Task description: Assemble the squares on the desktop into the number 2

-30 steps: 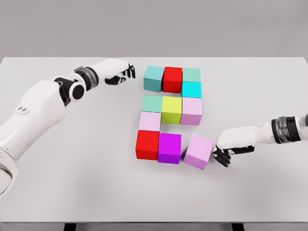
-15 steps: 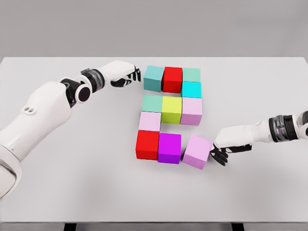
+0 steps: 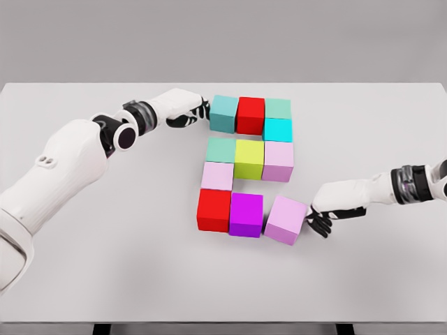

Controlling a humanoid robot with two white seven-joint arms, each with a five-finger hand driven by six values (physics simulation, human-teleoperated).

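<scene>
Coloured cubes form a block figure on the white table (image 3: 105, 265). The top row runs teal cube (image 3: 223, 114), red cube (image 3: 250, 115), pale green cube (image 3: 278, 108), with a cyan cube (image 3: 277, 130) below it. The middle row has a green cube (image 3: 221, 150), yellow-green cube (image 3: 248, 158) and pink cube (image 3: 278, 161). A pale pink cube (image 3: 217, 176) sits above the bottom red cube (image 3: 214, 210), beside a magenta cube (image 3: 246, 214). A lilac cube (image 3: 286, 220) lies slightly rotated at the bottom right. My right hand (image 3: 320, 222) presses its curled fingers against that cube's right side. My left hand (image 3: 196, 112) touches the teal cube's left face.
The table's front edge (image 3: 223, 322) runs along the bottom of the view. A plain grey wall stands behind the table.
My left hand has slid rightward until it meets the teal cube. My right hand has nudged the lilac cube slightly left, closer to the magenta cube.
</scene>
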